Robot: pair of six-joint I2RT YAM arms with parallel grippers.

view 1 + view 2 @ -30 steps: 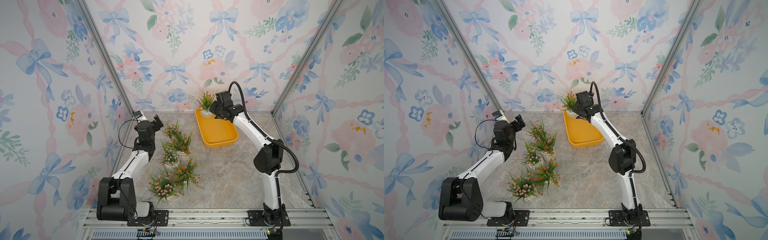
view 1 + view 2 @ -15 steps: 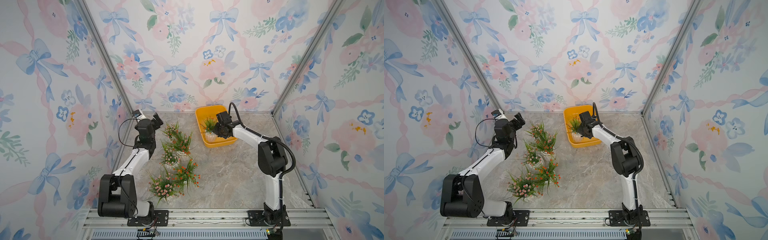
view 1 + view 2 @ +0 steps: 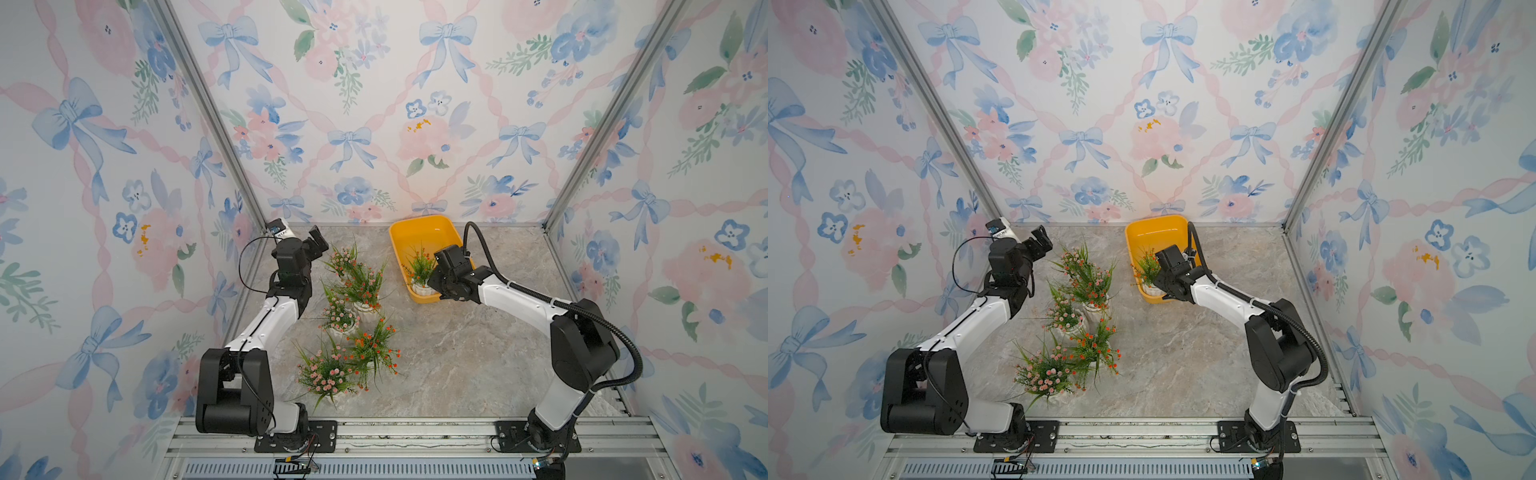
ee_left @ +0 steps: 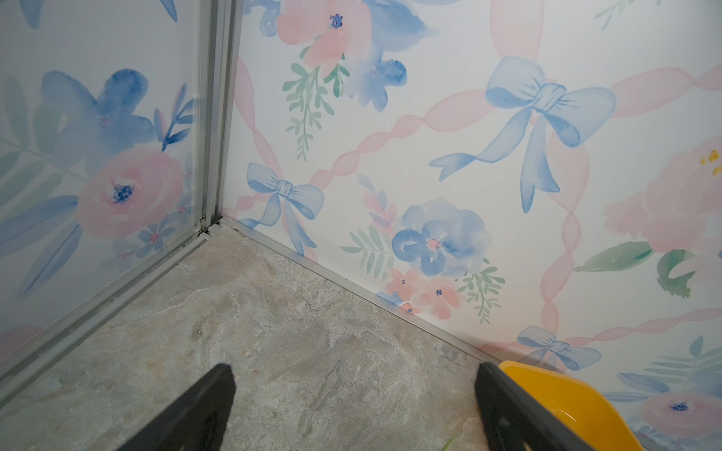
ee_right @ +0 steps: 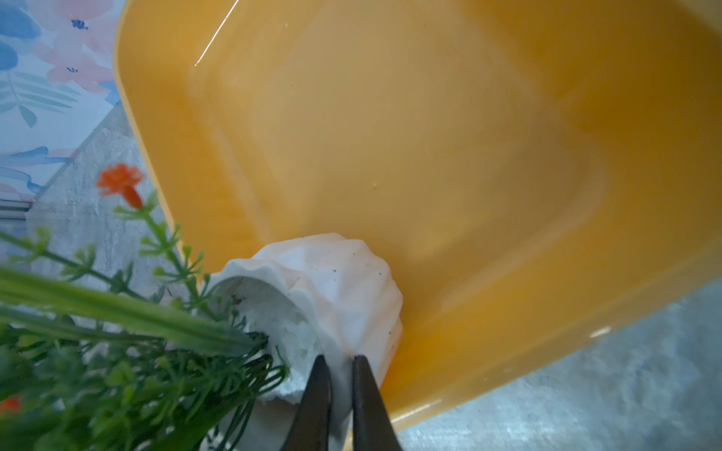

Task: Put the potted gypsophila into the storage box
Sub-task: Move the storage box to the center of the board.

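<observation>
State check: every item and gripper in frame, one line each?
Storage box: holds one plant only.
Potted plant: held, inside the box's near end.
Right gripper: jaws shut on that plant's pot rim.
Left gripper: jaws wide open, empty.
Five other potted plants: upright on the table.

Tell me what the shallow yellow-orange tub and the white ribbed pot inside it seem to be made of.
Shallow yellow-orange tub: likely moulded plastic, smooth and glossy; bright streaks reflect off its walls, and the colour is even throughout. White ribbed pot: matte and chalky with small dark specks; unglazed ceramic, plaster or plastic, the look leaves it open. Its white filling looks grainy, perhaps foam.
</observation>
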